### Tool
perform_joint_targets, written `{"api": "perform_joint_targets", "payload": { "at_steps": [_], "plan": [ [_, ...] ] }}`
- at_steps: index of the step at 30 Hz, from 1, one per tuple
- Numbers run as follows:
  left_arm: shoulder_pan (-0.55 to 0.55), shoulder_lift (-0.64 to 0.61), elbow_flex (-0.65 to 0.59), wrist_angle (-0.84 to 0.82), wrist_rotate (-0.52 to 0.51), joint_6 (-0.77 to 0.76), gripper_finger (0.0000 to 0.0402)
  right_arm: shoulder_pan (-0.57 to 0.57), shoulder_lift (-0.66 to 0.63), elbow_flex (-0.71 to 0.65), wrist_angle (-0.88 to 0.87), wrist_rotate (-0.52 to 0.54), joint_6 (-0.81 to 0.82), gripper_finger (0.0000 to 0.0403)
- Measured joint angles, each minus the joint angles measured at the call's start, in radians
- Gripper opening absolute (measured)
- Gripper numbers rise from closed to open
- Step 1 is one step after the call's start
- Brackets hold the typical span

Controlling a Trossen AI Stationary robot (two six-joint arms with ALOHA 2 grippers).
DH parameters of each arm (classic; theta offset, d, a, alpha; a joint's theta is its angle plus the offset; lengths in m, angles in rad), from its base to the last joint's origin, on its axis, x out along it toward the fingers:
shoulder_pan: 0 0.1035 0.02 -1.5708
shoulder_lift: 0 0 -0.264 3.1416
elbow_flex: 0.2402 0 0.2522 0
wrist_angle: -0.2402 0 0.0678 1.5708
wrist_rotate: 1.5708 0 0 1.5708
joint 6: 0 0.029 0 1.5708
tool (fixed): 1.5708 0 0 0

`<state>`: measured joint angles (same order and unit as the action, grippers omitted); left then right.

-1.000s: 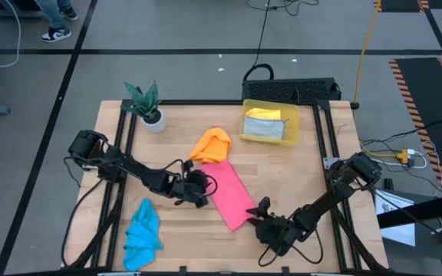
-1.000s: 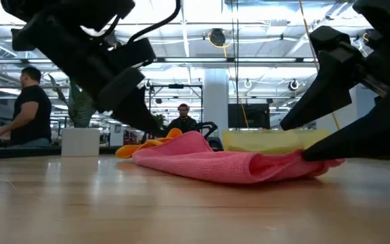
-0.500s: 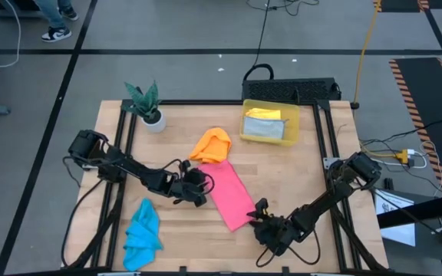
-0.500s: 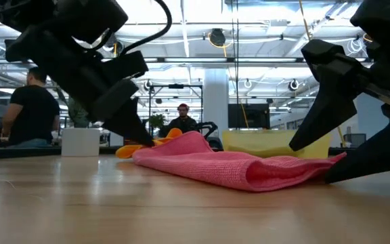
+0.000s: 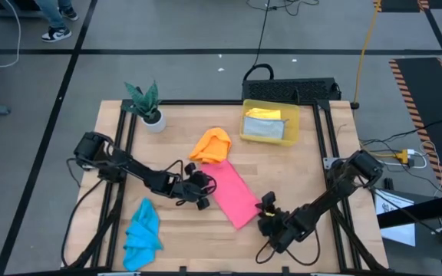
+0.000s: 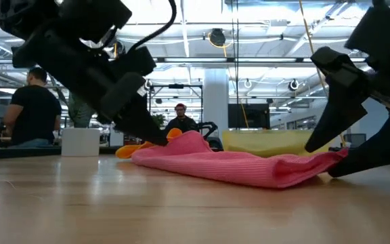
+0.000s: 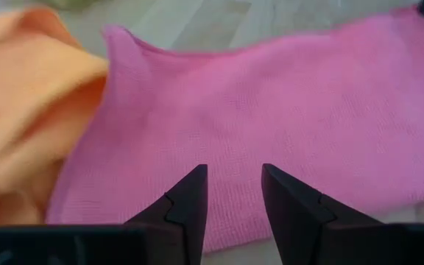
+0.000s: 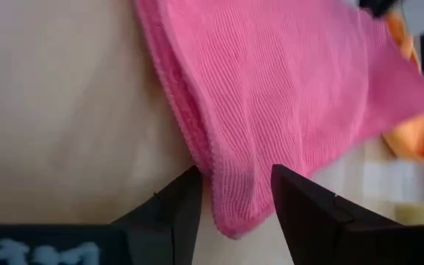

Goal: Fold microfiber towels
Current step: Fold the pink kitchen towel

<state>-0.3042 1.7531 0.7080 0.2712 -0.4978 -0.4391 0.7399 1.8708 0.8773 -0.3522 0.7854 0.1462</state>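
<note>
A pink ribbed microfiber towel [image 5: 232, 196] lies stretched in a long strip on the pale wooden table [image 5: 175, 230], slanting from its middle toward the near edge. The left gripper [image 5: 202, 190] sits low at the towel's far left end, its two dark fingers [image 7: 187, 208] parted above the pink cloth with nothing caught between them. The right gripper [image 5: 268, 212] is at the towel's near corner; in the right wrist view its fingers [image 8: 179, 210] stand spread on either side of the folded pink edge, not pressed onto it. In the low view the towel rises in a soft hump at its left end and thins toward the right gripper.

A crumpled orange microfiber towel [image 5: 212, 145] lies just beyond the pink one, touching its far end. A bunched bright blue microfiber towel [image 5: 142, 233] rests near the front left corner, well apart. At the back right stands a translucent yellow plastic bin [image 5: 248, 129] holding a folded grey towel [image 5: 267, 130] and a yellow towel [image 5: 265, 113]. A small potted green plant in a white pot [image 5: 149, 106] stands at the back left.

No brand, label or writing can be read anywhere in these views
</note>
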Motion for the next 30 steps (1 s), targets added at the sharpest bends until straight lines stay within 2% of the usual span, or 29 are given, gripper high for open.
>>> {"api": "perform_joint_targets", "payload": {
  "at_steps": [8, 14, 17, 21, 27, 30],
  "plan": [
    [0.0, 0.077, 0.001, -0.006, -0.003, -0.042, 0.0131, 0.012, -0.07, -0.002, -0.207, 0.046, 0.152, 0.0145],
    [0.0, 0.078, 0.002, -0.008, -0.003, -0.04, 0.0131, 0.016, -0.092, -0.005, -0.241, 0.051, 0.179, 0.0145],
    [0.0, 0.079, 0.002, -0.01, -0.003, -0.034, 0.0131, 0.035, -0.092, -0.005, -0.187, -0.021, 0.153, 0.0145],
    [0.0, 0.079, 0.002, -0.009, -0.003, -0.034, 0.0131, 0.053, -0.095, -0.003, -0.025, -0.092, 0.113, 0.0146],
    [0.0, 0.079, 0.001, -0.007, -0.003, -0.035, 0.0131, 0.044, -0.03, 0.002, 0.193, -0.084, -0.065, 0.0144],
    [0.001, 0.079, 0.001, -0.006, -0.003, -0.035, 0.0131, 0.035, -0.002, 0.003, 0.218, -0.037, -0.118, 0.0144]
  ]
}}
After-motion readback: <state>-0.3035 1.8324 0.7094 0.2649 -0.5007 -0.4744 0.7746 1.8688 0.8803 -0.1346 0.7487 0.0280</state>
